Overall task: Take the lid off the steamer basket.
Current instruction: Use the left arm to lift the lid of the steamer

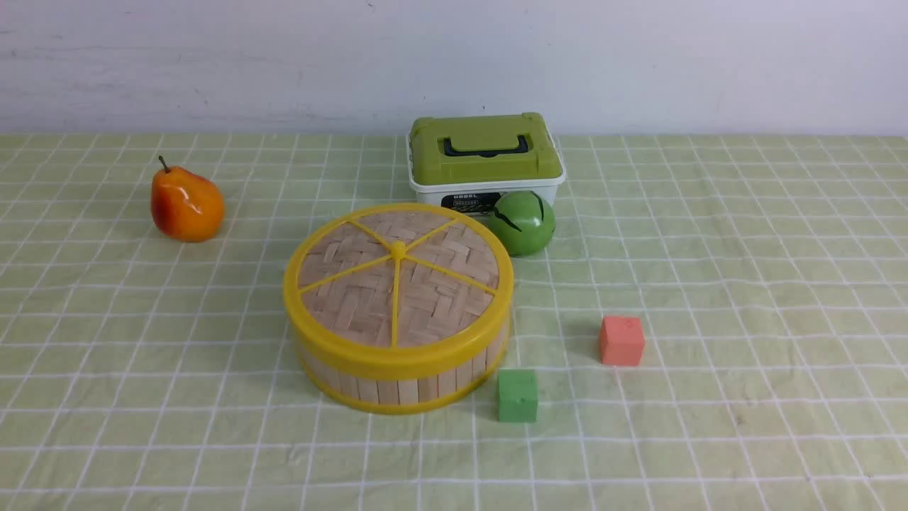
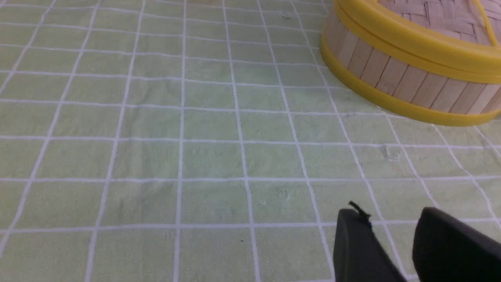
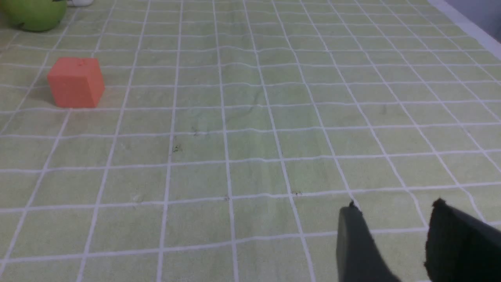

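round woven bamboo lid [image 1: 397, 284] with yellow rim: sits on round wooden-slat steamer basket [image 1: 397, 387] | left gripper [image 2: 391, 214]: jaws apart, empty | right gripper [image 3: 394, 205]: jaws apart, empty

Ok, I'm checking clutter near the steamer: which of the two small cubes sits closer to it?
The green cube, almost against the front wall of the steamer basket; the orange-red cube stands clear, farther to the right.
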Controlling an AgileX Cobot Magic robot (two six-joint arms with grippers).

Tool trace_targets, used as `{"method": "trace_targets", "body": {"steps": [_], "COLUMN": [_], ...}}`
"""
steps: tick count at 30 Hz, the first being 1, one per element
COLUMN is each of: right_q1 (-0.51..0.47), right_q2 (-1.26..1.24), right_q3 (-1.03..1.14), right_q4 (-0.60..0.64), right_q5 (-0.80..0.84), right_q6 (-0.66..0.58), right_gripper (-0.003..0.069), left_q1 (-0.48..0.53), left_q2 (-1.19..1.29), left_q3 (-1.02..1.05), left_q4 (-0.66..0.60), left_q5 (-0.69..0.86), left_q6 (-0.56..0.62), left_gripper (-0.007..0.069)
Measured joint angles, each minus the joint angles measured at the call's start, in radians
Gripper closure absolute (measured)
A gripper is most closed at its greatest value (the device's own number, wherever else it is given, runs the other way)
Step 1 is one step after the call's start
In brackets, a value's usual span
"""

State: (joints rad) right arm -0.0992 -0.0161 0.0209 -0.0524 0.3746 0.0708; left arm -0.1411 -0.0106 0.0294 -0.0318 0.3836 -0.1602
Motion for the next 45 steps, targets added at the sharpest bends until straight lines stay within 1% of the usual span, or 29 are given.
{"method": "trace_targets", "body": {"steps": [15, 45], "right_q1": [0.000, 0.000], "right_q2": [0.000, 0.000], "right_q3": [0.000, 0.000], "right_q4": [0.000, 0.000], "right_q5": [0.000, 0.000], "right_q6": [0.000, 0.000], "right_gripper": [0.0418, 0.0418], "left_q1": [0.000, 0.000], "left_q2": [0.000, 0.000], "left_q3": [0.000, 0.000], "left_q4": [0.000, 0.000], "left_q5": [0.000, 0.000], "left_q6": [0.000, 0.000], "left_gripper": [0.0388, 0.0386]}}
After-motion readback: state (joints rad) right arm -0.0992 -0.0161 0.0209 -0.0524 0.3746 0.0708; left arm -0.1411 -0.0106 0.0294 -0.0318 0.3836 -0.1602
